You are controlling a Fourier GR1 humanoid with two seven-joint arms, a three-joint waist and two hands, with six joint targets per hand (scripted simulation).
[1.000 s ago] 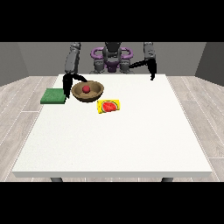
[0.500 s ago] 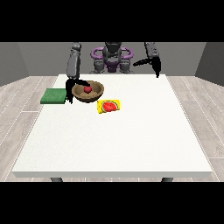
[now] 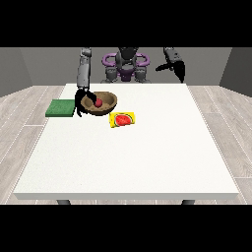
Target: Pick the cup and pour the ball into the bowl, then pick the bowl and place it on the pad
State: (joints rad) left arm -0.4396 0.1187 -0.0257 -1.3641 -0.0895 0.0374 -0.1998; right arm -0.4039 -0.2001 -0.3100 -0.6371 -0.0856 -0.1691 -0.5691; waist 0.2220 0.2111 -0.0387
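Brown bowl (image 3: pixel 101 104) far left on white table (image 3: pixel 147 157), red ball (image 3: pixel 98 103) inside. Green pad (image 3: pixel 61 108) just left of bowl. Yellow cup (image 3: pixel 123 119) on its side, near-right of bowl. Hand at view's left (image 3: pixel 80 101) at bowl's left rim, fingers hooked over it. Hand at view's right (image 3: pixel 175 67) raised above far edge; fingers' state cannot tell.
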